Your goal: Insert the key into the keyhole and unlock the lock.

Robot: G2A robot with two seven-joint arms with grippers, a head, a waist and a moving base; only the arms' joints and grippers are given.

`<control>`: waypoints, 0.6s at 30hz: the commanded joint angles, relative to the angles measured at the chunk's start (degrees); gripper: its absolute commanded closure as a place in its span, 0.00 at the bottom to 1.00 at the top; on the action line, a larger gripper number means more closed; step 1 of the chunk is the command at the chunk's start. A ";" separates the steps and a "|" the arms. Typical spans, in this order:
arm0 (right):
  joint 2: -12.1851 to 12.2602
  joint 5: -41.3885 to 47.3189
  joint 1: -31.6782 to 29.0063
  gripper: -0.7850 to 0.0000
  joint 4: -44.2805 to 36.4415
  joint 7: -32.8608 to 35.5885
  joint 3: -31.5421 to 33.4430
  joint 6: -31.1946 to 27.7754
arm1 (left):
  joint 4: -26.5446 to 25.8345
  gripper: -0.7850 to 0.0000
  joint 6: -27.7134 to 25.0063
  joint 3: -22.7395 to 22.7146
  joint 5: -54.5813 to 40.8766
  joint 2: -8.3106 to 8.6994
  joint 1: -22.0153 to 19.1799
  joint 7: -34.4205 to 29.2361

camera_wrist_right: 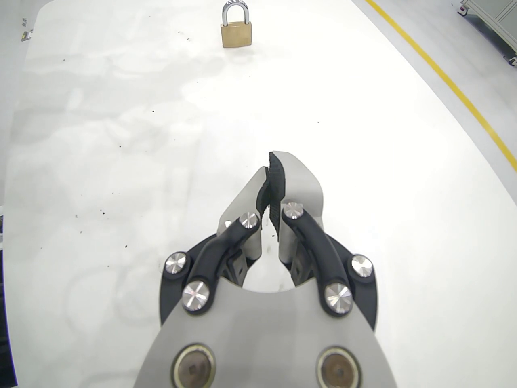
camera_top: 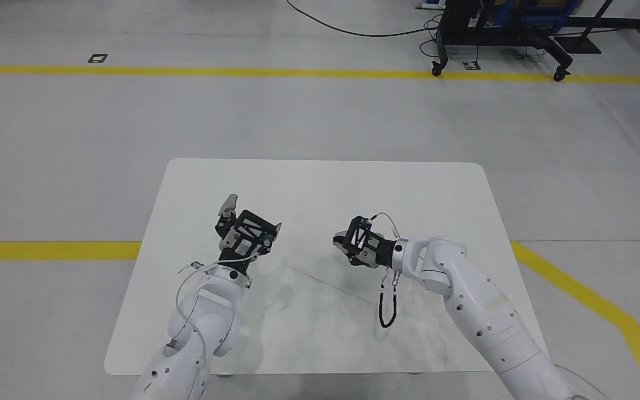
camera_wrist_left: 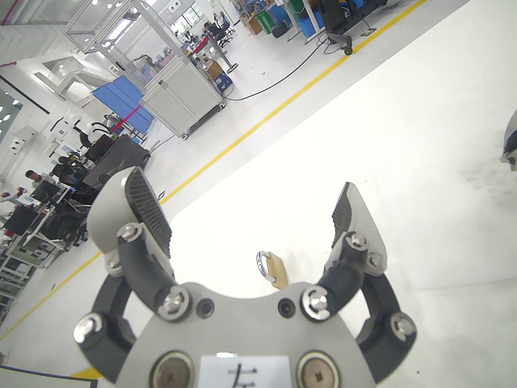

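A brass padlock (camera_wrist_left: pixel 276 270) with a steel shackle lies on the white table (camera_top: pixel 320 180), well below my left gripper (camera_wrist_left: pixel 242 187), whose fingers stand wide open above it with nothing between them. In the top view the left gripper (camera_top: pixel 252 216) hovers over the table's left-centre. In the right wrist view the padlock (camera_wrist_right: pixel 236 32) lies well ahead of my right gripper (camera_wrist_right: pixel 271 167), shackle pointing away. The right gripper (camera_top: pixel 341 242) is shut near the table's middle, pads pressed together; I cannot tell whether anything is pinched between them.
The table top is bare white with faint scuffs. A black cable loop (camera_top: pixel 387 300) hangs off the right arm. Beyond the table's far edge lie a yellow floor line (camera_top: pixel 250 72) and a wheeled black stand (camera_top: pixel 500 35).
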 commanded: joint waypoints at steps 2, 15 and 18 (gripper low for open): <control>-0.81 4.25 0.99 1.00 0.03 1.07 -2.47 1.01 | 0.00 0.00 0.00 0.00 0.00 0.00 0.00 0.00; -3.37 35.27 6.30 1.00 4.51 9.61 -4.53 7.87 | 0.00 0.00 0.00 0.00 0.00 0.00 0.00 0.00; -3.37 35.27 6.30 1.00 4.51 9.61 -4.53 7.87 | 0.00 0.00 0.00 0.00 0.00 0.00 0.00 0.00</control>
